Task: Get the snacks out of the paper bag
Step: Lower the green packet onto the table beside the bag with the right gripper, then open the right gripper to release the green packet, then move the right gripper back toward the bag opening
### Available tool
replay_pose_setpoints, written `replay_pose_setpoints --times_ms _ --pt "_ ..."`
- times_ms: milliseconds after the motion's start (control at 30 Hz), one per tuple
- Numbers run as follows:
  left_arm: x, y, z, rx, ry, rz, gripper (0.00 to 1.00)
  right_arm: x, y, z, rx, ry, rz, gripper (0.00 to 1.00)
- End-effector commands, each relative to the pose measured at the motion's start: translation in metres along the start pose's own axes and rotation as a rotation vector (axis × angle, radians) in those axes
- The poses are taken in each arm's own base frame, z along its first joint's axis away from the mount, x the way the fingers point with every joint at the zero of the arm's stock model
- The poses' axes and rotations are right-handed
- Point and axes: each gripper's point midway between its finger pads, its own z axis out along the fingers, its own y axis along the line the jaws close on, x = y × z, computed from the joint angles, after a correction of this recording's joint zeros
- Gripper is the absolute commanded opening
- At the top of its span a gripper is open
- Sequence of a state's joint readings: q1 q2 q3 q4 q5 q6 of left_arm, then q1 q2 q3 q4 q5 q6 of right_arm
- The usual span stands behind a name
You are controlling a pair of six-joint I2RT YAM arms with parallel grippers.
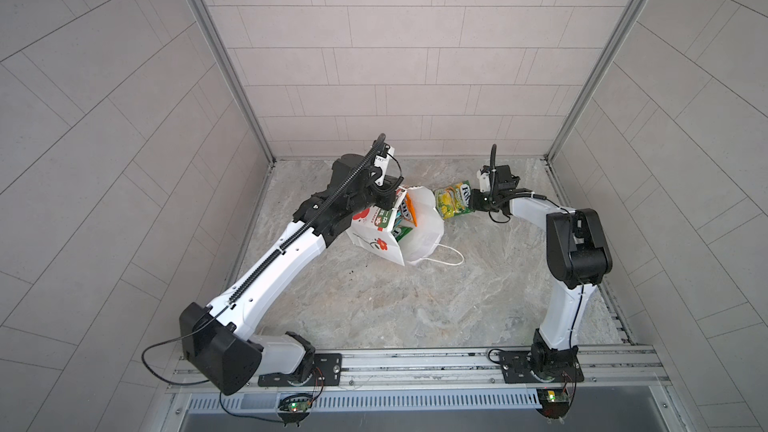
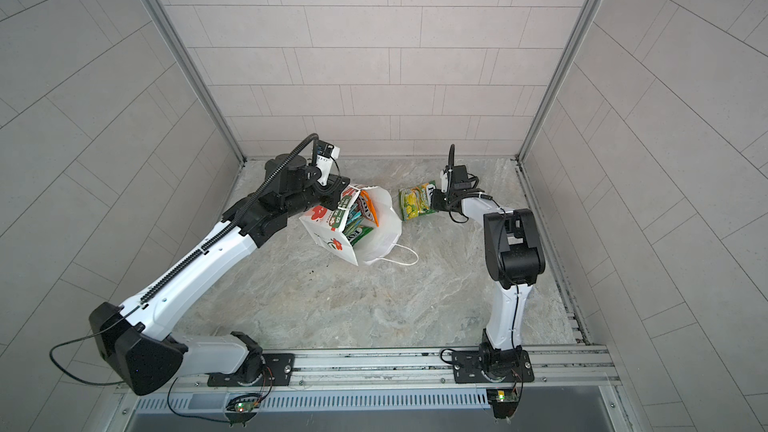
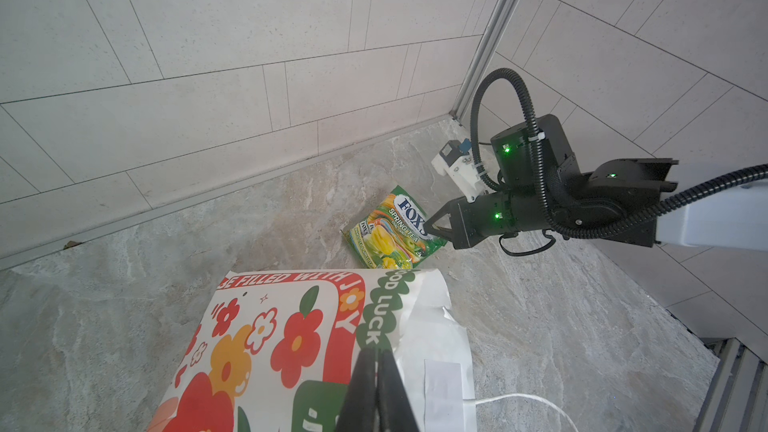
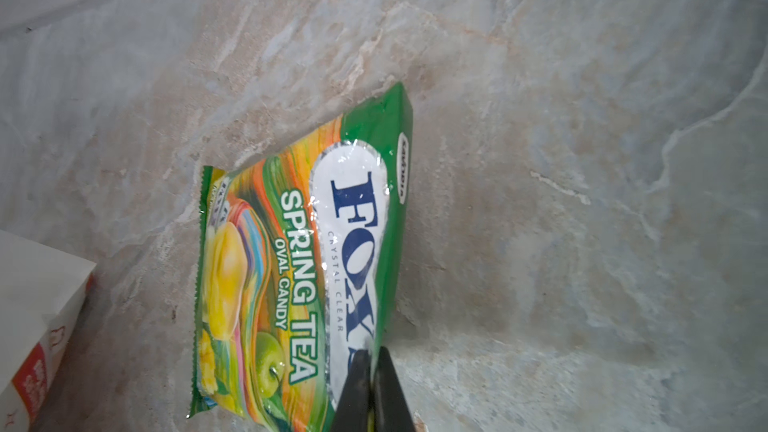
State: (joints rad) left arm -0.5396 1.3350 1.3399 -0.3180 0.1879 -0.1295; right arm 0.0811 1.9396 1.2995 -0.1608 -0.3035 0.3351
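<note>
The white paper bag [image 1: 419, 238] [image 2: 382, 238] with red flowers leans tilted in both top views, its mouth open. My left gripper [image 1: 392, 201] [image 3: 376, 353] is shut on its rim. Inside it, several snacks [image 1: 405, 218] [image 2: 360, 222] stand on edge: orange, teal and green packets. To the right of the bag, my right gripper [image 1: 471, 201] [image 4: 372, 353] is shut on the edge of a green-yellow FOX'S packet [image 1: 451, 201] [image 4: 291, 268]. This packet hangs tilted, low over the marble surface, outside the bag. The left wrist view shows the same packet [image 3: 392, 230] beyond the bag [image 3: 270, 347].
A white cord handle [image 1: 446, 255] trails from the bag onto the marble tabletop [image 1: 374, 305]. Tiled walls close off the back and both sides. A metal rail [image 1: 415, 361] carrying both arm bases runs along the front edge.
</note>
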Motion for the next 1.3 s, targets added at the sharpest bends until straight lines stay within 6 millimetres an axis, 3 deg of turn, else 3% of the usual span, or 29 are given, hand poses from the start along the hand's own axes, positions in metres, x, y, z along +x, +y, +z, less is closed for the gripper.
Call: replay_pose_setpoints --times_ms 0,200,467,733,1000,1267 --pt "-0.008 -0.003 -0.005 0.012 -0.033 0.012 0.00 -0.003 -0.011 -0.002 0.065 0.002 -0.011 0.17" --pt "-0.007 -0.003 -0.005 0.011 -0.029 0.014 0.00 -0.005 -0.018 -0.007 0.111 -0.006 -0.021 0.47" --pt "-0.007 -0.003 -0.005 0.013 -0.029 0.016 0.00 -0.010 -0.010 -0.037 0.104 -0.029 -0.054 0.54" --pt "-0.008 -0.003 -0.006 0.012 -0.032 0.015 0.00 -0.004 0.024 -0.081 -0.048 -0.115 -0.067 0.55" --pt "-0.009 -0.004 -0.006 0.015 -0.034 0.017 0.00 0.008 0.075 -0.146 -0.253 -0.264 -0.149 0.55" --pt "-0.009 -0.004 -0.007 0.017 -0.035 0.016 0.00 0.032 0.133 -0.194 -0.421 -0.346 -0.266 0.56"
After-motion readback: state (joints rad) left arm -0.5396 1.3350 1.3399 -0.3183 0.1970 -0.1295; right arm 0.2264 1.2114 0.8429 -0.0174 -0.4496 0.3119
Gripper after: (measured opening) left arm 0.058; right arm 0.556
